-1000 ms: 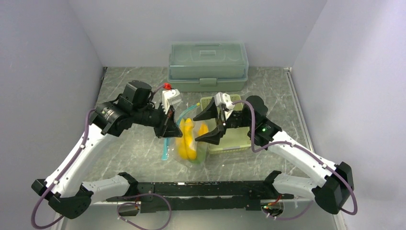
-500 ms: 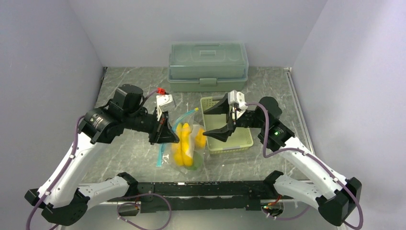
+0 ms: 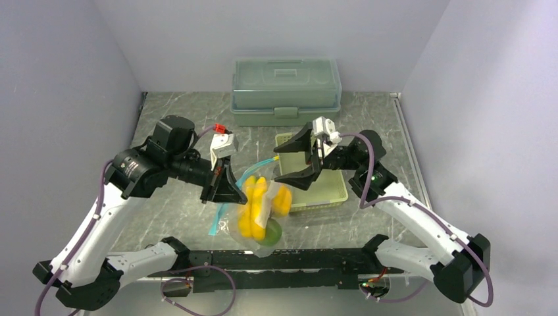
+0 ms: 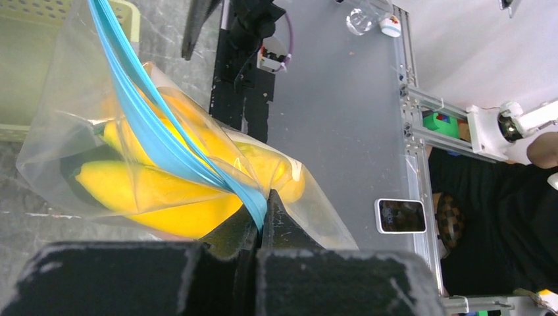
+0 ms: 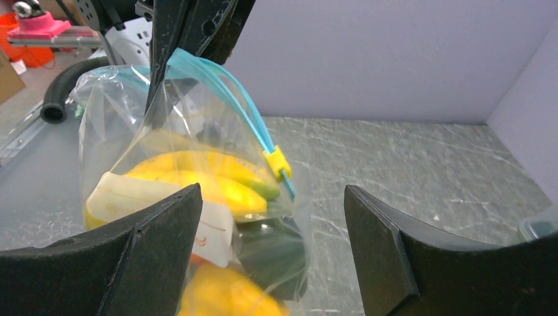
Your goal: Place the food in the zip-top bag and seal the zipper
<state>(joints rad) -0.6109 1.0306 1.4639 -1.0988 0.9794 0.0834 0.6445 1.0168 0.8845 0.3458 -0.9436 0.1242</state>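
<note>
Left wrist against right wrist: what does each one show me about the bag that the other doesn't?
Only the left wrist: the left gripper biting right on the blue zipper, and a corner of the pale green basket beside the bag.
Only the right wrist: the yellow slider on the zipper, a dark green avocado low in the bag, and the right gripper open, facing the bag.
Both: the clear bag with yellow bananas inside, held at its top by the left gripper.
</note>
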